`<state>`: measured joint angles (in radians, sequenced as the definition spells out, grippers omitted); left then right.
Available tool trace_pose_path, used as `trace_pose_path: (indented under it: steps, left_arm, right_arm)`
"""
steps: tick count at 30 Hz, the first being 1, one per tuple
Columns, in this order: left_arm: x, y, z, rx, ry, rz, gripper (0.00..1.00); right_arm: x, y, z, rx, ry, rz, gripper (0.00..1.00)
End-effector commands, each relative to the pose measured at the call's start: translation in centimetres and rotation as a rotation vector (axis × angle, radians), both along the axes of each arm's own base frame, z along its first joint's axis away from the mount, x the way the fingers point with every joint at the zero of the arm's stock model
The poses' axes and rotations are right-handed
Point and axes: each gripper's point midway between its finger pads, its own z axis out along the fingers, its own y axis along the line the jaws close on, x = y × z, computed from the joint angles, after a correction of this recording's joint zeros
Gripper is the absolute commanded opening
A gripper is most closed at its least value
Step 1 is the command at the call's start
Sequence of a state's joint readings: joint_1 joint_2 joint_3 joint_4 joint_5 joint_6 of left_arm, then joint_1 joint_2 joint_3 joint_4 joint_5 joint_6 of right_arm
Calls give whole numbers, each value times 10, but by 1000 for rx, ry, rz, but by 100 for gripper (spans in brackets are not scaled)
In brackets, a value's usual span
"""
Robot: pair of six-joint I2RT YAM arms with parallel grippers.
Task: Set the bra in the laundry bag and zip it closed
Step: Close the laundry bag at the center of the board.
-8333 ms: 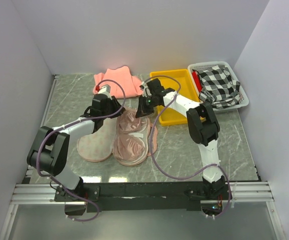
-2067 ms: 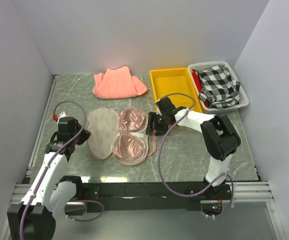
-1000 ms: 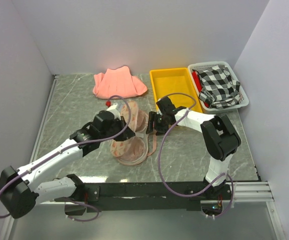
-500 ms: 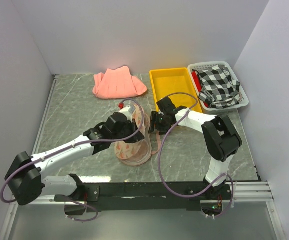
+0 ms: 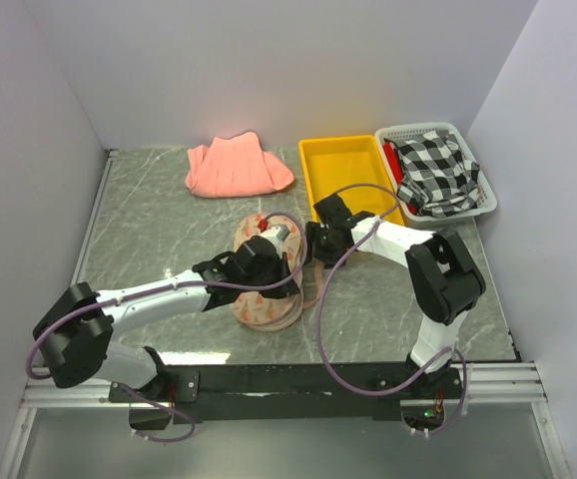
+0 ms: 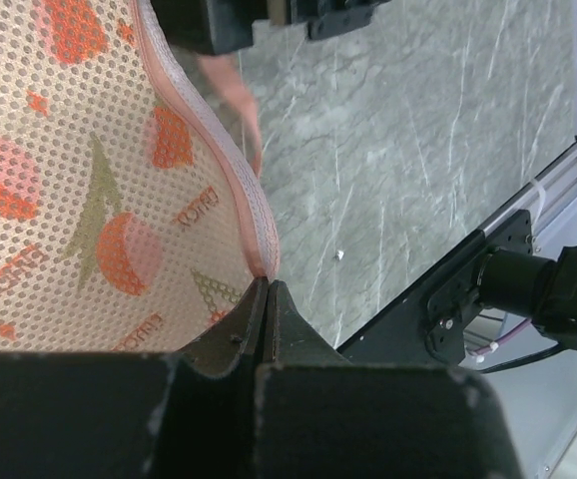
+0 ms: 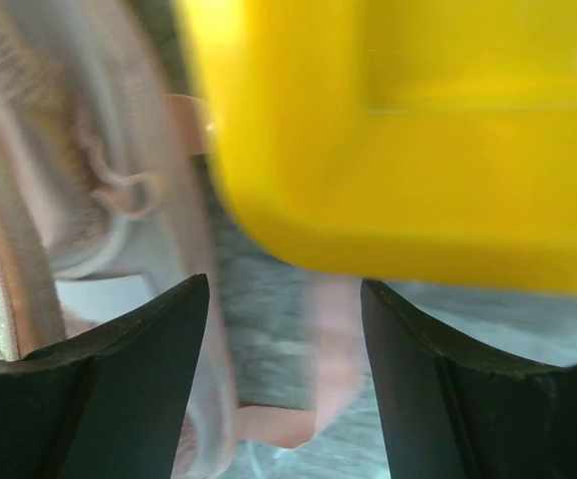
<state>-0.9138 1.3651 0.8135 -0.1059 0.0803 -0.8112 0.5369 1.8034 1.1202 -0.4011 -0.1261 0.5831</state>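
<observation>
The bra (image 7: 79, 150) now lies almost wholly under the bag (image 5: 264, 304), mid-tabletop toward the front edge. Your left gripper (image 6: 269, 299), pinched shut on the bag's pink edging, has swung the flap rightward over it. Your right gripper (image 5: 313, 242) waits spread at the bag's right side, by the bin's (image 5: 340, 143) near-left corner. One strap (image 5: 311, 287) looks to be still outside, and the zipping remains.

mesh-printed beige laundry bag (image 5: 260, 305) folded over, pink bra (image 7: 99, 190) beneath
</observation>
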Motion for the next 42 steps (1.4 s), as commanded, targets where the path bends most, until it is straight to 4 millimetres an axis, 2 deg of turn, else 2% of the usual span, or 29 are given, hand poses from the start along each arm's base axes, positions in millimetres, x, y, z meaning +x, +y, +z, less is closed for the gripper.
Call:
trace_pose_path:
  steps: [1, 5, 6, 9, 10, 12, 14, 15, 16, 19, 23, 26, 27, 29, 30, 33, 35, 36, 37, 38, 39, 40, 42]
  left_arm:
    - [3, -14, 4, -44, -24, 7, 1]
    - [12, -19, 0, -17, -29, 23, 1]
    - [12, -20, -8, 4, -16, 24, 1]
    - [15, -22, -13, 20, -7, 28, 5]
    - [15, -22, -16, 25, -4, 32, 9]
    - [16, -23, -19, 35, -1, 33, 26]
    - [17, -24, -19, 38, -2, 27, 38]
    - [17, -24, -20, 43, -2, 28, 50]
    - [17, -25, -19, 39, -2, 25, 58]
    - [17, -25, -12, 31, -12, 18, 67]
    - [17, -26, 4, 24, -35, 4, 69]
    - [17, -20, 28, -4, -69, 27, 69]
    - [20, -14, 43, -21, -104, 58, 72]
    - [27, 2, 51, 8, -138, 131, 76]
    - [30, 11, 63, 2, -165, 168, 81]
    - [42, 46, 67, 71, -201, 304, 86]
    - [46, 65, 55, 102, -181, 362, 87]
    - [56, 81, 52, 103, -170, 417, 87]
    - [56, 94, 37, 123, -140, 447, 86]
    - [59, 103, 30, 125, -128, 465, 86]
    - [69, 117, 31, 106, -130, 512, 86]
    - [67, 123, 20, 116, -114, 509, 86]
    - [75, 139, 15, 123, -111, 560, 86]
  right_arm:
    - [14, -32, 36, -113, -134, -106, 71]
    - [17, -45, 64, -134, -206, -153, 72]
    - [19, -46, 76, -125, -234, -165, 72]
    - [18, -49, 91, -116, -267, -175, 73]
    - [18, -49, 94, -112, -271, -173, 73]
    - [17, -46, 100, -89, -275, -162, 73]
    - [16, -43, 103, -71, -278, -155, 73]
    - [15, -42, 103, -64, -276, -151, 73]
    - [14, -40, 102, -58, -273, -147, 73]
    - [13, -37, 100, -47, -262, -137, 73]
    - [13, -34, 100, -29, -259, -127, 73]
    - [10, -26, 102, 10, -242, -95, 73]
    - [10, -23, 101, 22, -239, -88, 73]
    - [5, -11, 105, 86, -221, -55, 72]
    - [2, -6, 106, 117, -212, -38, 72]
    - [-6, 11, 116, 218, -198, 10, 71]
    - [-10, 23, 122, 281, -191, 46, 70]
    - [-13, 29, 125, 314, -173, 63, 68]
    - [-15, 33, 127, 336, -171, 76, 67]
    - [-17, 40, 130, 364, -174, 98, 65]
    - [-23, 49, 134, 404, -152, 132, 65]
    - [-25, 54, 137, 423, -149, 150, 64]
    - [-31, 65, 140, 432, -142, 184, 61]
